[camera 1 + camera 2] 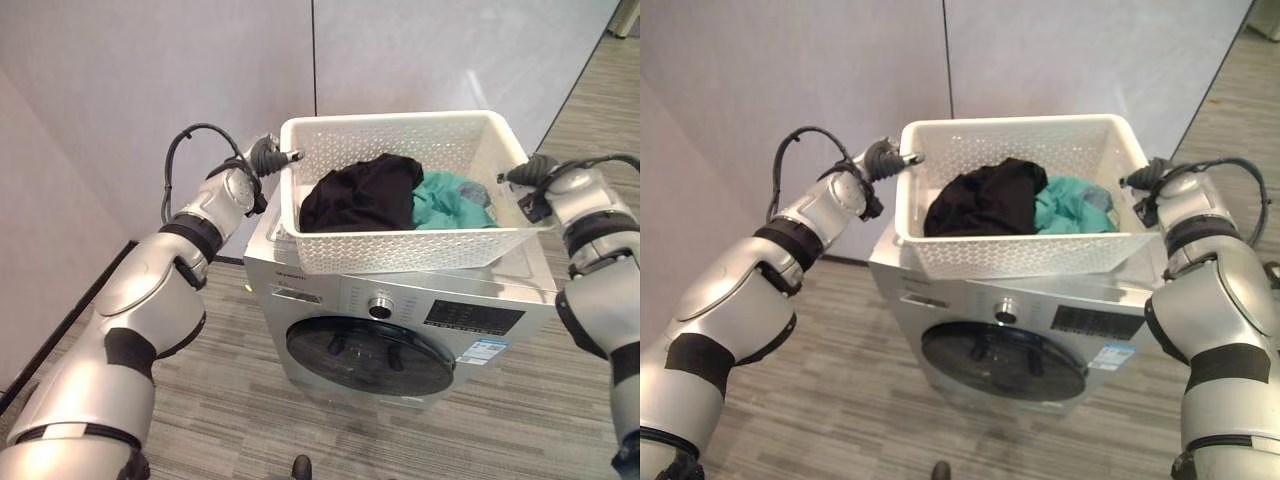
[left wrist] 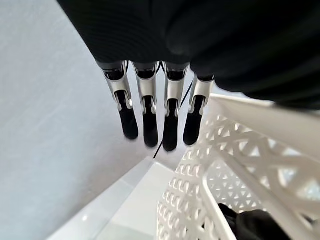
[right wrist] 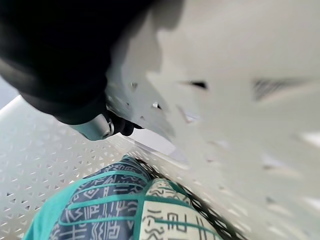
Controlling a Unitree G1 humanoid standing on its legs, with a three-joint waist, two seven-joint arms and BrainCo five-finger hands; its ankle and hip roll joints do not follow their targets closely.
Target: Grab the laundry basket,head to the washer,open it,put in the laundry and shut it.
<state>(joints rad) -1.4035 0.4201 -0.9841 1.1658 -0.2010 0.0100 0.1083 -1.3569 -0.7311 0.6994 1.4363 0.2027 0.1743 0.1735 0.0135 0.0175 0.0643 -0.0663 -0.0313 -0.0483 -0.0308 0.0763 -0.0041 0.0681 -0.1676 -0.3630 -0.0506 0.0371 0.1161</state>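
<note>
A white lattice laundry basket point(image 1: 400, 262) is over the top of the silver front-loading washer point(image 1: 320, 300); I cannot tell whether it rests there. A black garment point(image 1: 360, 195) and a teal patterned cloth point(image 1: 445, 205) lie inside it. My left hand point(image 1: 262, 156) is at the basket's left rim, and its fingers point(image 2: 150, 125) stretch straight along the outside of the wall, so the hand is open. My right hand point(image 1: 532, 172) is at the right rim, with its dark cover point(image 3: 60, 60) close against the basket wall above the teal cloth point(image 3: 110, 205). The washer's round dark door point(image 1: 370, 355) is closed.
Grey wall panels point(image 1: 150, 80) stand right behind and to the left of the washer. Grey wood-look floor point(image 1: 230, 400) lies in front of it. The control panel point(image 1: 475, 318) with a knob point(image 1: 380, 308) sits just under the basket's front edge.
</note>
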